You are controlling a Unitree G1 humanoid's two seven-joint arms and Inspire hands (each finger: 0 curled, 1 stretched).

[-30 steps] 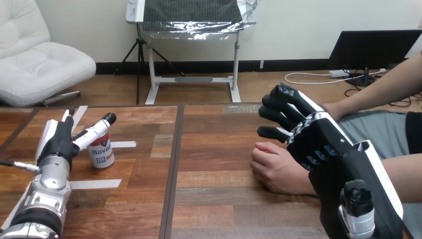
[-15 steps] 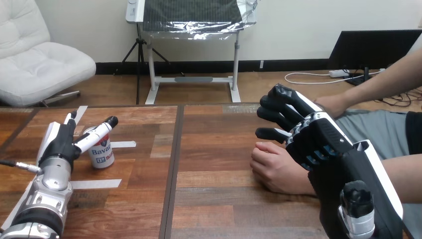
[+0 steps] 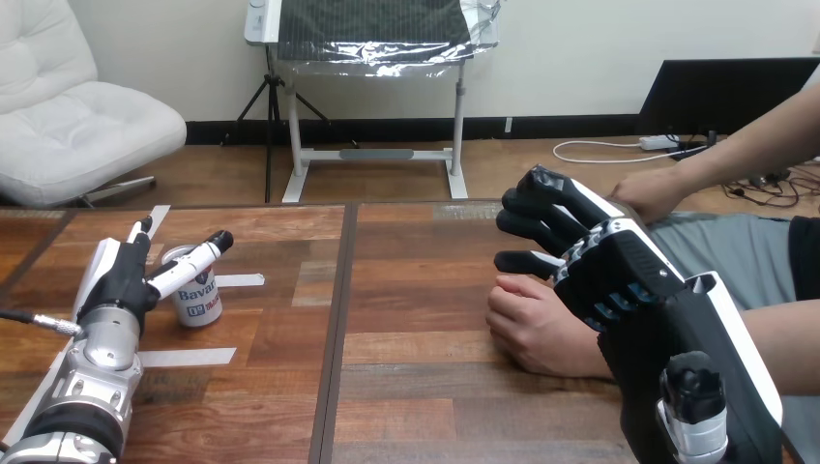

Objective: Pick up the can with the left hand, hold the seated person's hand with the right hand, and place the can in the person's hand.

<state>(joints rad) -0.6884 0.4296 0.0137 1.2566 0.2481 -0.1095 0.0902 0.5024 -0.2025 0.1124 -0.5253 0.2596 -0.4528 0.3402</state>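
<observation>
The wooden table (image 3: 406, 387) runs dark and plank-striped in front of me, with white tape strips (image 3: 186, 357) stuck on its left part. From my head view, the can (image 3: 197, 295) stands upright on the table among those strips, close to the left side. My left hand (image 3: 120, 280) is just beside it, on the can's left, palm turned toward it. Its fingers (image 3: 138, 235) point forward, away from me, and its thumb (image 3: 196, 257) reaches out across the front of the can's top. That hand is spread wide and grips nothing (whether the thumb touches the can, I cannot tell). On the right side the person's hand (image 3: 538, 327) rests on the table as a loose fist, knuckles toward the middle. My right hand (image 3: 604, 266) hangs over it, back upward. Its fingers (image 3: 527, 217) are loosely bent and point left above the fist, and nothing is closed in them. I see no finger of mine wrapped round the fist. The person's other hand (image 3: 650, 193) is past my right hand, near the table's far edge, well apart from the can.
</observation>
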